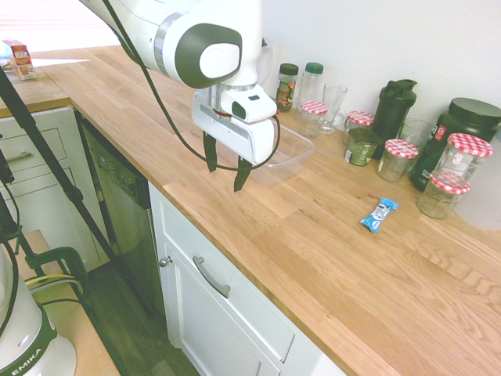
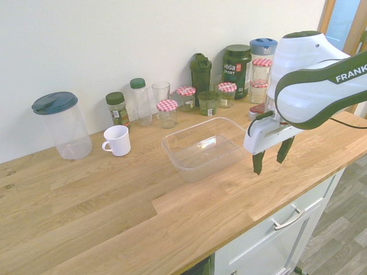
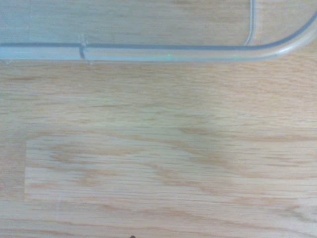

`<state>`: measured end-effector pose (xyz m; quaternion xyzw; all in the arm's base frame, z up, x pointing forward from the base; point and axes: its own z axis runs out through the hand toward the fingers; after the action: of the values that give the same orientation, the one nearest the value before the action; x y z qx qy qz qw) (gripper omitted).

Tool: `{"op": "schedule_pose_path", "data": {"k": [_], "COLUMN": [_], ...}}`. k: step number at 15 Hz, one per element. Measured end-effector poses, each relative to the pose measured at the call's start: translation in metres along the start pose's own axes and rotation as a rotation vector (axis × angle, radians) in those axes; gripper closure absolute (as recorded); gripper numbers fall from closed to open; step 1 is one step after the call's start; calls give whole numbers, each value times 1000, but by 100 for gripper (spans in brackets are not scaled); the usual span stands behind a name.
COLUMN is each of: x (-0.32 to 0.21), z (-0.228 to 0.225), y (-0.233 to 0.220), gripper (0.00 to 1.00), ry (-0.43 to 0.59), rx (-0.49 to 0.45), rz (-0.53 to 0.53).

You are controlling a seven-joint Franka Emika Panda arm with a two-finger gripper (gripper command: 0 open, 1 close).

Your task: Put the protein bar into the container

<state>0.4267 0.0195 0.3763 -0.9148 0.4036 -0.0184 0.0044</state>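
First exterior view: the open, empty pincer (image 1: 226,167) hangs above bare counter (image 1: 329,258) beside the tub (image 1: 291,153), while the bar (image 1: 380,214) lies well apart toward 4 o'clock, its long axis running from 1 to 7 o'clock.

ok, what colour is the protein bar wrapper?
Blue with white and dark markings; the protein bar shows best in the first exterior view.

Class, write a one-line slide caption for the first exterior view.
Open gripper hangs above the wooden counter beside the empty container; the protein bar lies apart, untouched.
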Motion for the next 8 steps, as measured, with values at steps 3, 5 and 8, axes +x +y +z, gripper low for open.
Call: {"op": "schedule_pose_path", "data": {"k": [3,5,8], "x": [2,12,45], "z": [0,-3,-24], "y": [2,10,35], "gripper": [0,0,0], "ry": [-1,4,33], "rx": [0,6,44], "rz": [1,16,46]}}
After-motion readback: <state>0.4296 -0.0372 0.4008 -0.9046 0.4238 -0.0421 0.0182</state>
